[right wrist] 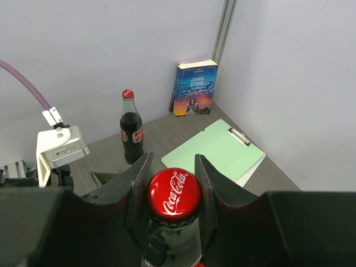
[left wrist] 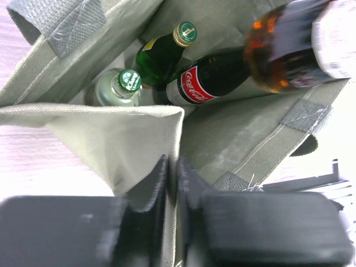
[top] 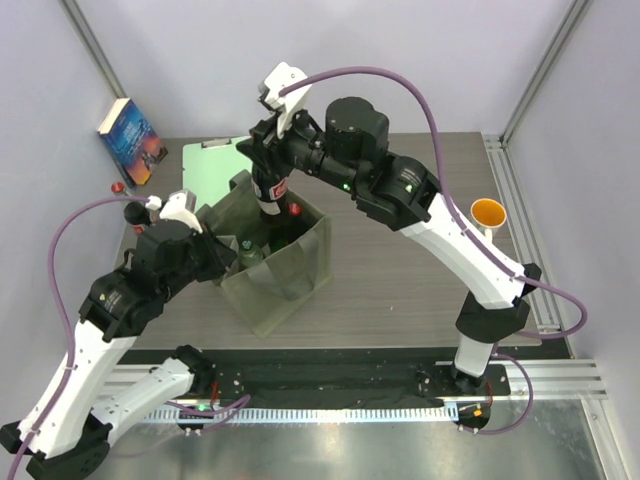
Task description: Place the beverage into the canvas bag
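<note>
Nearest the arm bases, the left fingers [left wrist: 160, 181] are clenched on the top edge of the boxy olive-grey canvas bag [top: 290, 290], pinching one fabric wall so that the mouth stands open on the grey wood-grain surface [top: 400, 290]. Inside, three bottles already stand side by side: a clear glass bottle with a green cap [left wrist: 129, 79], just beyond it a dark green glass bottle with a gold cap [left wrist: 161, 55], and a red-capped cola bottle. Over the bag's far half, the right fingers [right wrist: 139, 192] are closed around the neck of a red-capped glass cola bottle [right wrist: 173, 194], holding it upright. In the left wrist view a red-labelled cola bottle stands beside the two green-capped ones (it is another bottle, already in the bag); the held one is the blurred brown bottle at the upper right, not yet released. Farther back, a third red-capped cola bottle [right wrist: 131, 128] stands alone on the surface, well apart from the bag, with a flat mint-green clipboard [right wrist: 214, 150] beside it and a blue paperback book [right wrist: 194, 89] leaning against the wall. By my judgement the task is well along: what is left is to set this bottle down, let go, and probably fetch the last one.
</note>
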Controlling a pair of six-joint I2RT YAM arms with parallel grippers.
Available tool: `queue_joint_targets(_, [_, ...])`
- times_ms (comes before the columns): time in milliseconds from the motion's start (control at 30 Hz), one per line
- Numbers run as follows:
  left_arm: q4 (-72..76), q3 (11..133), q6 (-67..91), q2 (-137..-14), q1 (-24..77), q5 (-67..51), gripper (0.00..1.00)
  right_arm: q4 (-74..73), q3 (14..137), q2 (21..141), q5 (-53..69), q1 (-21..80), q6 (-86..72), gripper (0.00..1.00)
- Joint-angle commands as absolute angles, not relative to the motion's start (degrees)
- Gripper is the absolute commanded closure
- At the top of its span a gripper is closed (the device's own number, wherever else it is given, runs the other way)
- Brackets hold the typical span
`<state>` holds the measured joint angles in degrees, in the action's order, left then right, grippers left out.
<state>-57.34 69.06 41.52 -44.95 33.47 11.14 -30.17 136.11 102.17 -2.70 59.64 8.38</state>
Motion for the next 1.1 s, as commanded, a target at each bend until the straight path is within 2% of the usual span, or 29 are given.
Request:
queue_joint_targets(0, [-56.78,70.84,40.69,-44.65,33.57,10.98,0.97,-15.47,135.54,99.58,-0.79,59.77,6.86,0.99])
queue_joint_targets(67, [-56.87,70.84,40.78,-44.74,33.57,11.25,1.0,-15.03,133.35,99.32,-0.79,59.85,6.59,0.99])
queue_joint_targets(1067, [-59.33,72.16,42.27,-43.77,33.57,12.48,1.0,-0.26,100.91,91.59,2.9,59.77,3.52,0.99])
